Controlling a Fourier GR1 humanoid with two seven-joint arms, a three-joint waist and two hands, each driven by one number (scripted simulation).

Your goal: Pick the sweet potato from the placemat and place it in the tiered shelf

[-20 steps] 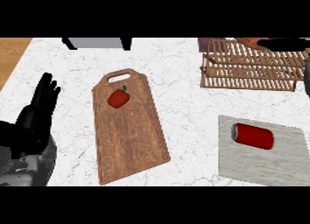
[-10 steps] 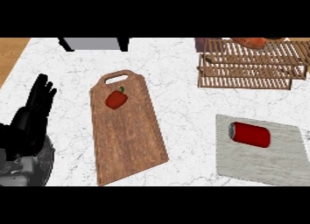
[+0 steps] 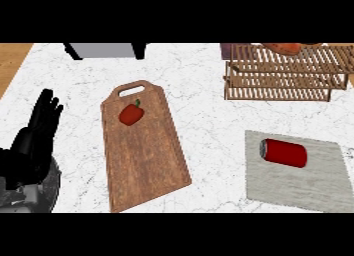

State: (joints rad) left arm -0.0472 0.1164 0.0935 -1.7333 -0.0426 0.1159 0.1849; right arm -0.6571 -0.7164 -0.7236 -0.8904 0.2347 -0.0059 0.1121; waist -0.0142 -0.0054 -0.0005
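Head view
Counter (image 3: pixel 202 100): white marbled top, seen from steeply above.
Left hand (image 3: pixel 40 127): shown at the left edge, fingers straight and raised, nothing held; resting.
Right hand: not shown in this view.
Board (image 3: pixel 147 155): long wooden cutting board with a handle hole at its far end, laid left of centre.
Pepper (image 3: pixel 131 114): red, laid on the far part of the board.
Placemat (image 3: pixel 313 187): grey, laid at the near right.
Can (image 3: pixel 285 152): red, laid on its side on the far part of the placemat.
Shelf (image 3: pixel 287 72): wooden slatted tiers, set at the far right.
Sweet potato (image 3: pixel 283 48): orange-brown, seen on the top tier of the shelf, partly cut by the view's far edge.
Box (image 3: pixel 105 50): grey with dark sides, set at the far edge.
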